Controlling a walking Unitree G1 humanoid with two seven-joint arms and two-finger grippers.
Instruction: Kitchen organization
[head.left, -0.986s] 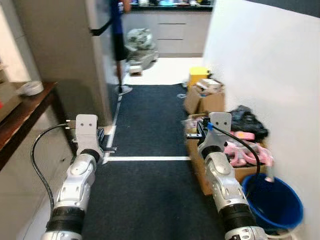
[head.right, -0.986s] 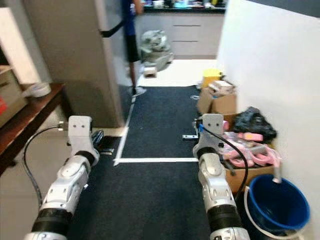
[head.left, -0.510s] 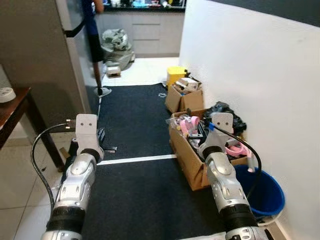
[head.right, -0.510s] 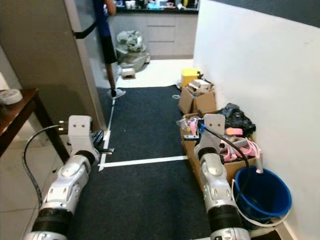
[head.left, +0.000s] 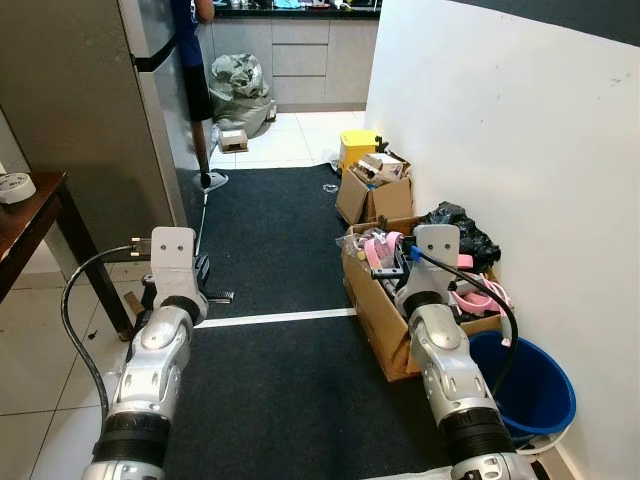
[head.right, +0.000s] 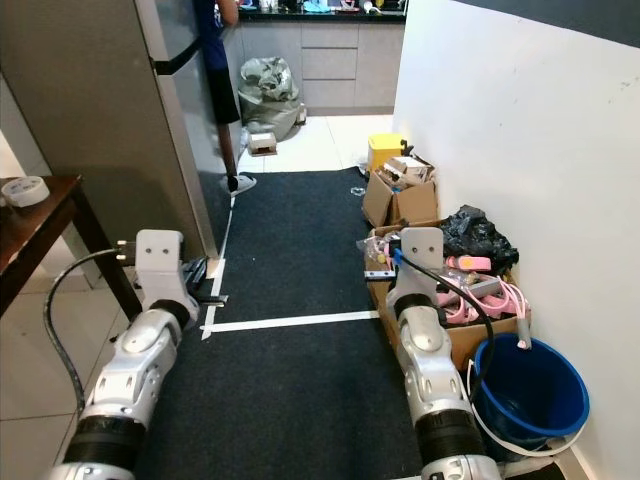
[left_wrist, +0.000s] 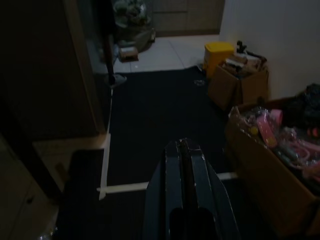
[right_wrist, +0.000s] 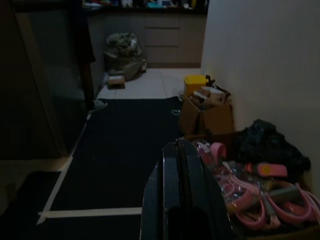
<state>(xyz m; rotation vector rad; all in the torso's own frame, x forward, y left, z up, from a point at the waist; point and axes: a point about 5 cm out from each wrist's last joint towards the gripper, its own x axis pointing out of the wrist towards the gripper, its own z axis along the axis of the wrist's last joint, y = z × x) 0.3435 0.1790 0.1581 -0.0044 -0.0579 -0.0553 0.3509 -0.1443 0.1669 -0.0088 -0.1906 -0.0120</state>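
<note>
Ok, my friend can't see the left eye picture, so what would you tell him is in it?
Two silver robot arms reach over a black carpet in a hallway, left gripper and right gripper holding nothing. Cardboard boxes of clutter and a blue bucket line the white wall.

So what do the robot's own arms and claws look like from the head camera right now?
Both arms are silver, rounded metal segments with black ribbed joint bands near the elbow. Each wrist carries a pale grey boxy camera mount with two small round holes. A black cable loops from the left arm mount, another curves along the right arm. The left claw and right claw have long black fingers.
</note>
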